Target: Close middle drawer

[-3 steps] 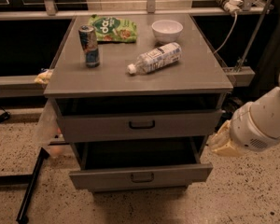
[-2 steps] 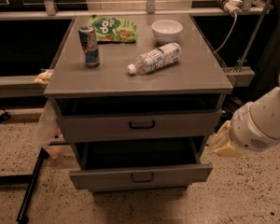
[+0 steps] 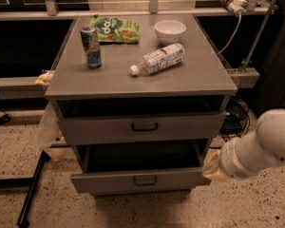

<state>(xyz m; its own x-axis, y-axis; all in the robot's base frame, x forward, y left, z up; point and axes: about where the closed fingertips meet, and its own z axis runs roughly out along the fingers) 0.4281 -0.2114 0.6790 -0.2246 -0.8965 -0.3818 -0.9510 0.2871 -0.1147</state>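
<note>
The grey cabinet (image 3: 142, 80) shows two drawer fronts. The upper one (image 3: 109, 128) stands slightly out. Below it the middle drawer (image 3: 104, 182), wide and shallow with a small dark pull handle (image 3: 145, 180), is pulled well out with its dark inside showing. The lowest drawer is hidden beneath it. My white arm (image 3: 259, 148) comes in from the right. My gripper (image 3: 212, 167), at the arm's yellowish end, sits at the middle drawer's right front corner, touching or nearly touching it.
On the cabinet top lie a drink can (image 3: 90, 46), a green snack bag (image 3: 115, 29), a white bowl (image 3: 170, 31) and a plastic bottle (image 3: 156, 59) on its side. A plastic bag (image 3: 48, 127) hangs at the left. Cables (image 3: 235, 115) and a rail (image 3: 244, 77) are at the right.
My arm has moved down and slightly left, bringing the gripper from beside the upper drawer to the middle drawer's right front corner. The drawers have not visibly moved.
</note>
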